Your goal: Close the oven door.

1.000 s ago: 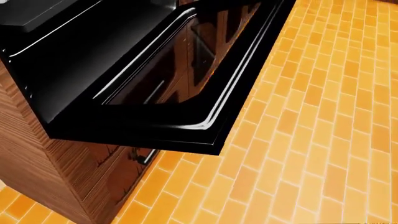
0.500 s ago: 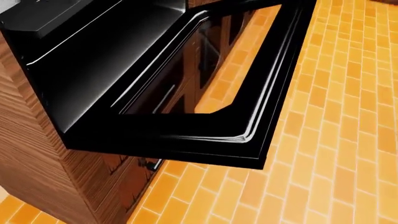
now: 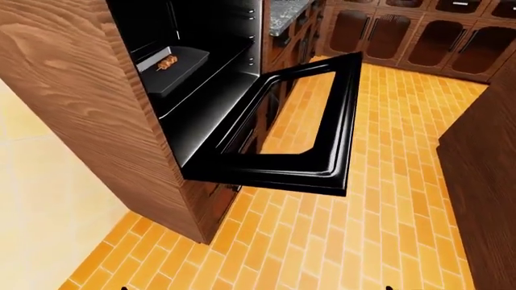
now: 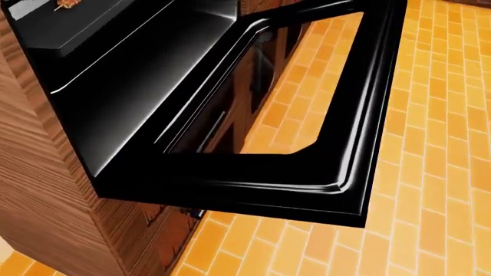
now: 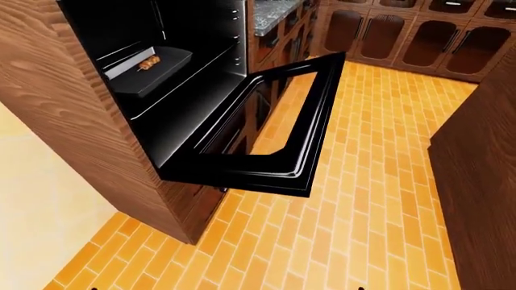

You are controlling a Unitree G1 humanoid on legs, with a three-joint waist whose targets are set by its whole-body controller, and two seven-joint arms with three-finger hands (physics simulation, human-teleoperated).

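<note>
The black oven door [image 3: 322,163] hangs partly open, its outer edge tilted up over the brick floor, with a glass window in its middle. It also fills the head view [image 4: 345,172]. The open oven cavity [image 3: 201,72] sits in a tall wooden cabinet [image 3: 89,103] at the left. Inside it a black tray [image 5: 149,72] holds a small skewer of food [image 5: 147,63]. Neither of my hands shows in any view.
An orange brick floor [image 3: 387,211] runs to the right of the door. Dark wooden cabinets with glass fronts [image 3: 419,39] stand at the top. A wooden cabinet side [image 3: 484,175] rises at the right edge. A cream wall [image 3: 40,199] is at the left.
The whole head view has shifted: the camera has moved, so the door now sits further right and lower, and the tray with food has come into view at the top left.
</note>
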